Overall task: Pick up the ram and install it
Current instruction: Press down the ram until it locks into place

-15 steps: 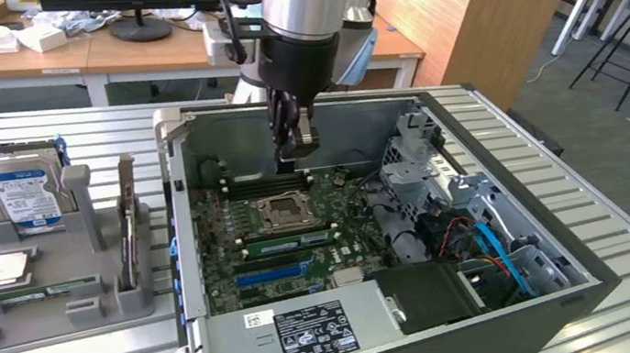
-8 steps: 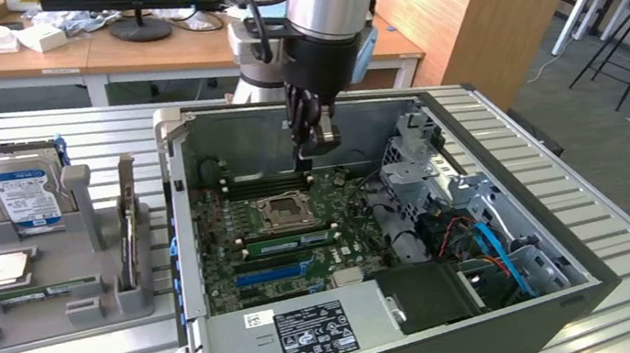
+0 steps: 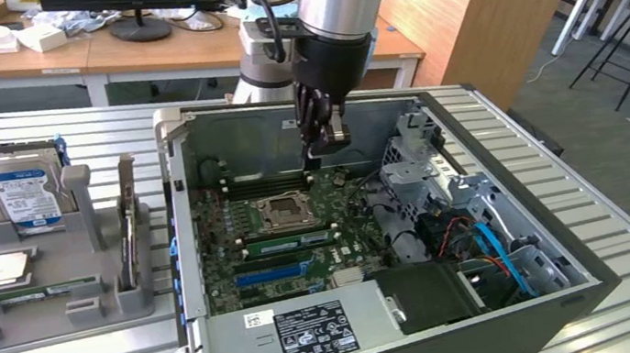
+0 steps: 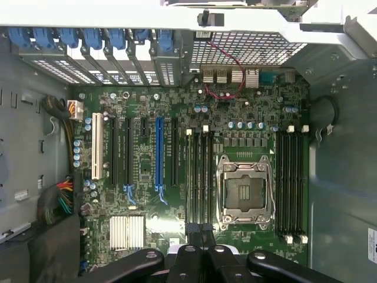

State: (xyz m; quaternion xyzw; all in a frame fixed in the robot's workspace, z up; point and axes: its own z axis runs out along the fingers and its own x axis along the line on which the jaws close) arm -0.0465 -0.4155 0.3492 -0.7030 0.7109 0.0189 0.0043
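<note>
even, bright room light — soft shadows inside the computer case [image 3: 216, 246], slight blur throughout.

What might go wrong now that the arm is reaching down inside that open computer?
1. The shut gripper hangs low over the motherboard, above the narrow memory slots. A slight misalignment might make it press on the board instead.
2. The CPU socket sits uncovered right beside those slots, so a sideways slip could hit it.
3. The metal drive cage stands close to the arm and could be bumped.
</note>
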